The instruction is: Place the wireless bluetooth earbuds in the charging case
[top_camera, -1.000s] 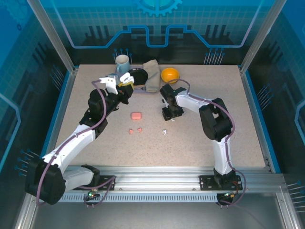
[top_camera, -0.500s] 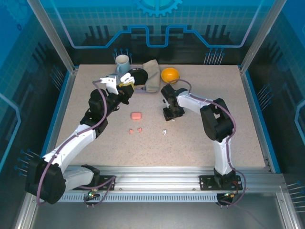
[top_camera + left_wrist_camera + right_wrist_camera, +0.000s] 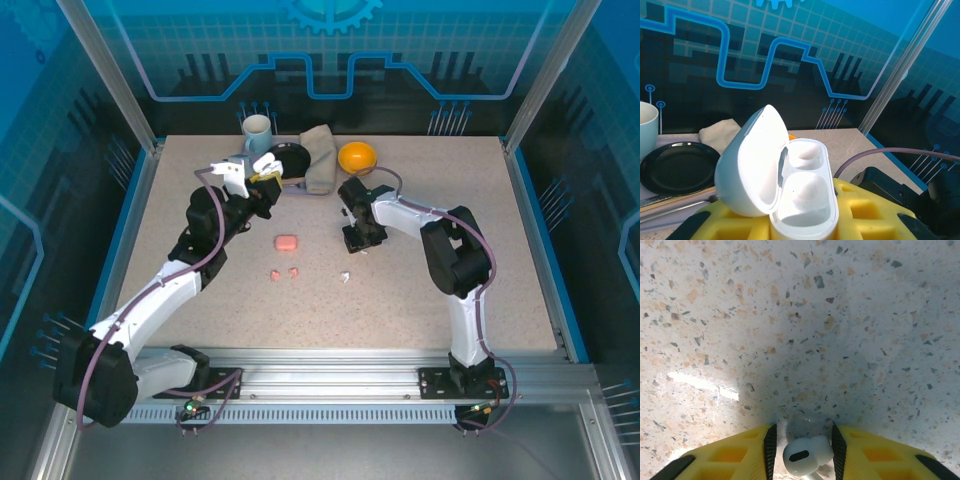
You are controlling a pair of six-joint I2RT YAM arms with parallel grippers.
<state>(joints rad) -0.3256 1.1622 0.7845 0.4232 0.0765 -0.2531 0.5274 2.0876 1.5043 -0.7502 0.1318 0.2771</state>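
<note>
Right gripper [image 3: 804, 434] straddles white earbud [image 3: 807, 455] just 1 o'clock of table [image 3: 450, 290] centre, cannot tell if pinching; light, slick, so pinch the bulb. Left gripper [image 3: 263, 170] clamps open case [image 3: 790, 180] at 11 o'clock

Right pincer [image 3: 803, 436] narrower around earbud [image 3: 807, 455]

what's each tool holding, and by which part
Left tool: the open white charging case, clamped by its lower half. Right tool: nothing gripped yet; it straddles a white earbud.
</note>
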